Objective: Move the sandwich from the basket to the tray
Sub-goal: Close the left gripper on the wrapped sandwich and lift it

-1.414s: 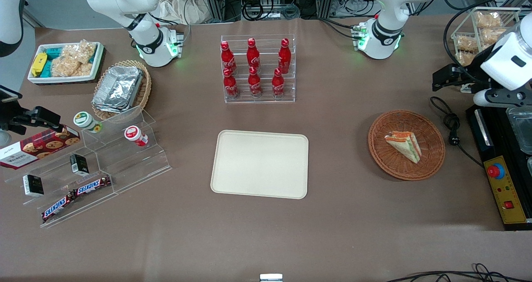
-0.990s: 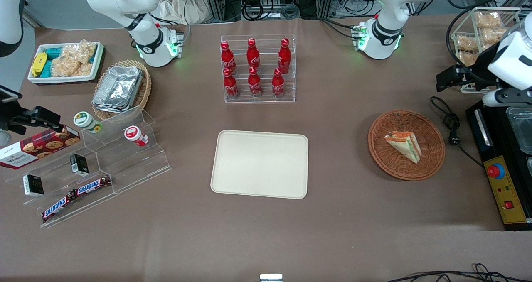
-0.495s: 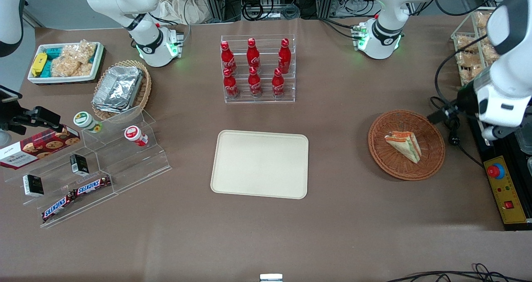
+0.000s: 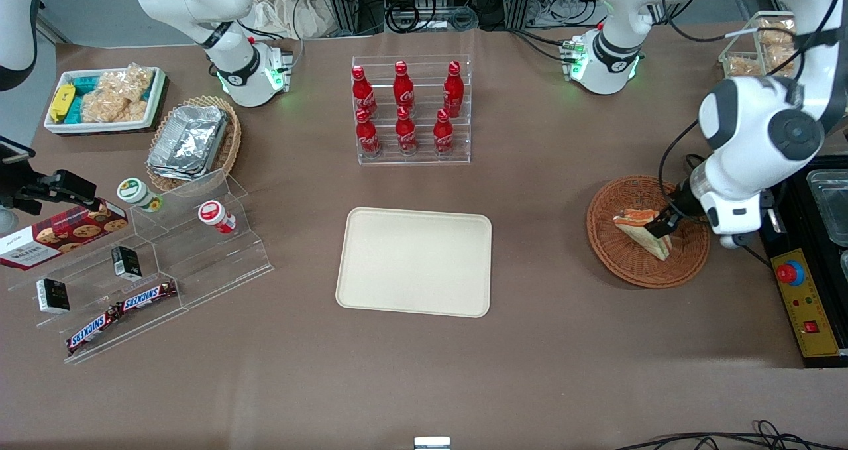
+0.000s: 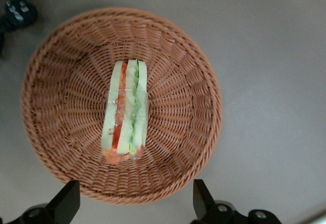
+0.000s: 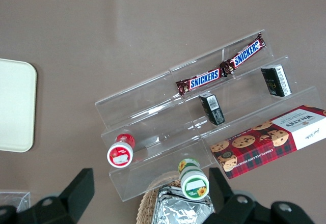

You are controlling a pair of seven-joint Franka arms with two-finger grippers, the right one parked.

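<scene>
Lying in basket (image 5: 61, 71): sandwich (image 5: 125, 111), claw (image 5: 133, 199) above.

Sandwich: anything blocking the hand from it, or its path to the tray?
Nothing visible. The hand hangs open above the sandwich, which lies alone in the basket. Between basket and tray is only bare table; the bottle rack stands farther from the front camera.

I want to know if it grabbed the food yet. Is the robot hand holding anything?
No, nothing yet. The gripper is open, hovering above the sandwich, which lies in the basket.
</scene>
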